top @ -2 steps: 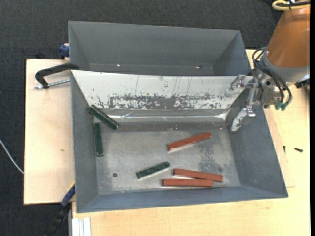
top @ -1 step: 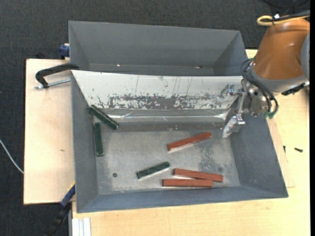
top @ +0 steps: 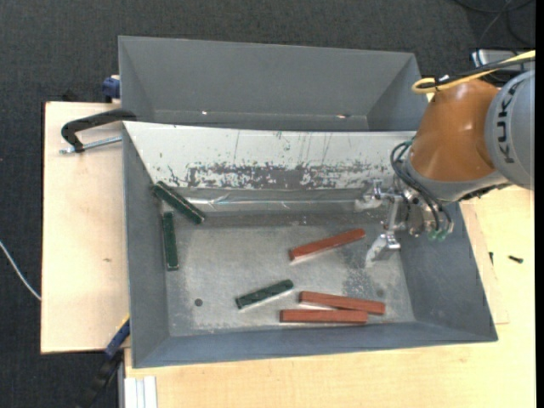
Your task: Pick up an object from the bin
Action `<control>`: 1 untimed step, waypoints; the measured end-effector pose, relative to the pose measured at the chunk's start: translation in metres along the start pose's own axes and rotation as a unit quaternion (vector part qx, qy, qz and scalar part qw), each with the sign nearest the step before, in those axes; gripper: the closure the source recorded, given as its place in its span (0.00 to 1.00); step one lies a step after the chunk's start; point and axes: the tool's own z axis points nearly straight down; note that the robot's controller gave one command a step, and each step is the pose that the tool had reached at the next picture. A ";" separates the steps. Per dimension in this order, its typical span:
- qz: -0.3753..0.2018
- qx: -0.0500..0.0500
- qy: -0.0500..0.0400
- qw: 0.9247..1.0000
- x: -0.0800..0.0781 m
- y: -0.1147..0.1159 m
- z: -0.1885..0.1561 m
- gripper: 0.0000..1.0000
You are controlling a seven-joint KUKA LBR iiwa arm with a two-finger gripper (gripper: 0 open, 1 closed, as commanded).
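My gripper (top: pixel 382 246) hangs low at the right side of the bin, its metal fingers pointing down and to the left, with nothing seen between them. Just left of the fingertips lies a long reddish-brown bar (top: pixel 327 245), tilted, its right end close to the gripper. Below it, near the bin's front wall, two more reddish-brown bars (top: pixel 341 303) (top: pixel 323 316) lie side by side. A short dark green bar (top: pixel 263 293) rests left of those.
Two dark green bars sit at the bin's left: one (top: pixel 178 203) leaning in the back-left corner, one (top: pixel 171 240) lying lengthwise below it. The arm with its orange cover stands over the bin's right rim.
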 end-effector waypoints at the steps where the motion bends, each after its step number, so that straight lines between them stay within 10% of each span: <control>1: -0.014 0.001 0.002 1.000 -0.018 0.012 0.031 1.00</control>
